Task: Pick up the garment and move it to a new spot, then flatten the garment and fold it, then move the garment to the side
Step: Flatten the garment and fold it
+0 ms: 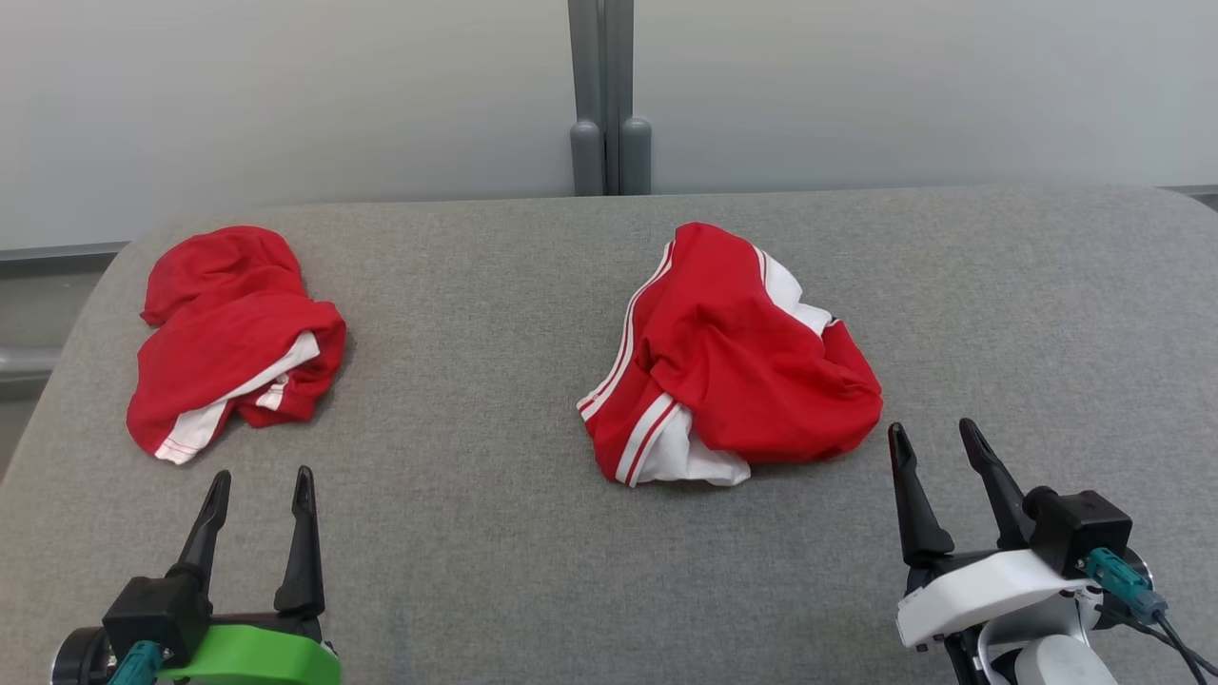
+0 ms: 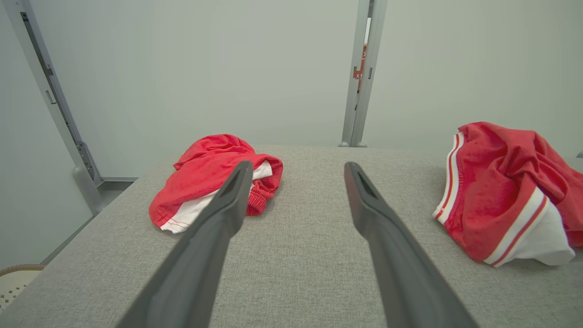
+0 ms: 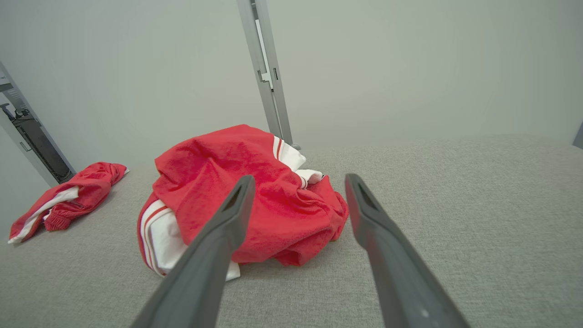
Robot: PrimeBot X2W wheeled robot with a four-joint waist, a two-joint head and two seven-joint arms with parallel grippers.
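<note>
While the left gripper (image 1: 263, 474) and right gripper (image 1: 932, 427) are held spread and empty, a crumpled red garment (image 1: 728, 357) is seen at ten o'clock from the right (second garment (image 1: 233, 333): twelve o'clock from the left).

A grey post (image 1: 617, 86) stands behind the grey fabric surface (image 1: 476, 533).

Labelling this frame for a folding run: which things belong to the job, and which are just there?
Job: centre red garment, left red garment (either may be the one), left gripper and right gripper, both open.
Just there: grey padded table, grey post, pale wall.
</note>
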